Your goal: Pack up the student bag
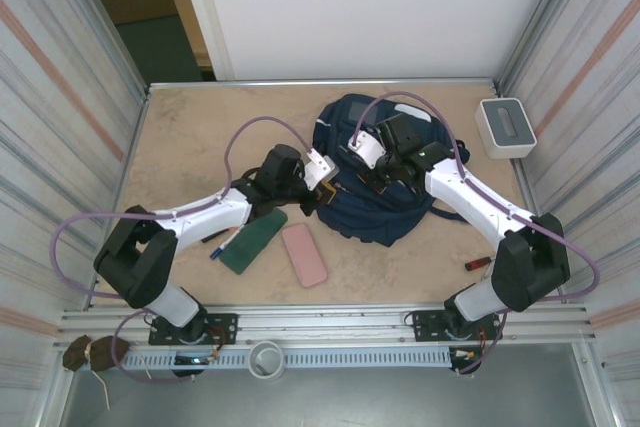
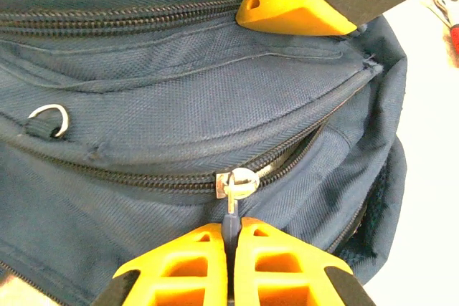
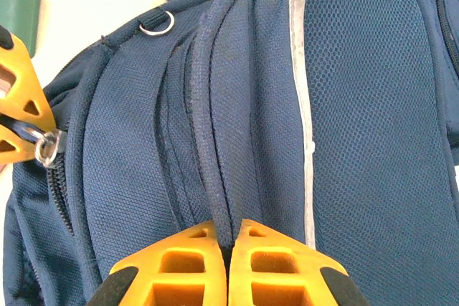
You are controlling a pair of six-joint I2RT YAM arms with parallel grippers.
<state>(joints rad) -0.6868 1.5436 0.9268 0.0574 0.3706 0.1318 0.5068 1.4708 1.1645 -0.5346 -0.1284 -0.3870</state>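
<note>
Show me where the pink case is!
In the top view, the flat pink rectangular case lies right of the dark green pouch, near the navy fabric backpack.

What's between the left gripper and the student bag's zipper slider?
A dark pull tab, pinched by the left gripper, attached to the zipper slider; left wrist view.

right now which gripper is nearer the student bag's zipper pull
Left. The left gripper is shut on the zipper pull itself; the right gripper pinches a fabric ridge of the student bag, apart from the pull.
</note>
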